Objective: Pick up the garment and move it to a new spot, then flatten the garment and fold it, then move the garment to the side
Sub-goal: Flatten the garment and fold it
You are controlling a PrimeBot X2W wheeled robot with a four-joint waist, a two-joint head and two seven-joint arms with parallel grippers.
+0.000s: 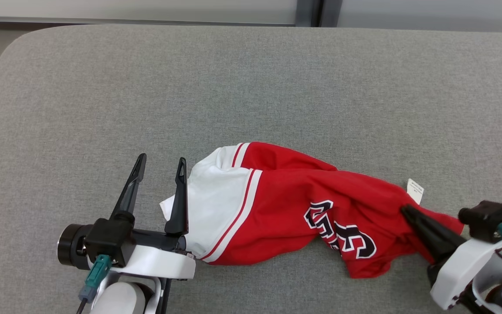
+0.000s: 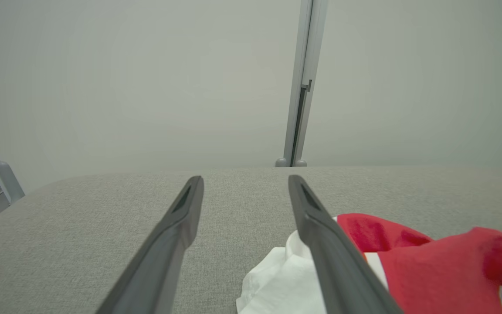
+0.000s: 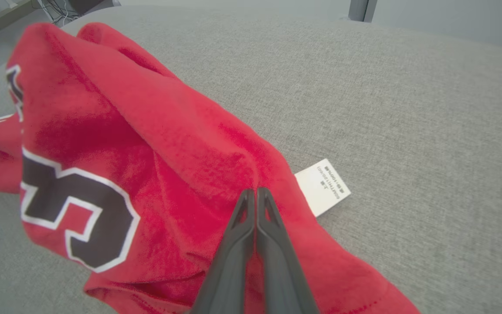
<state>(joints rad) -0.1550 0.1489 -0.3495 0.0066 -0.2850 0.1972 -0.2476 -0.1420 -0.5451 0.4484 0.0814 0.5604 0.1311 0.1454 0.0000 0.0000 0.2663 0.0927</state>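
— How far along?
— Early: the right gripper is pinched shut on the red end of the crumpled red-and-white jersey garment. The left gripper gapes beside it, perhaps touching.
— Where?
— Bunched by the grey fabric-covered table's near edge. Flattening and folding remain.

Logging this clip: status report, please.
Left gripper open beside garment, white end. Right gripper shut on its red end. Garment bunched on grey table. No obstruction seen.
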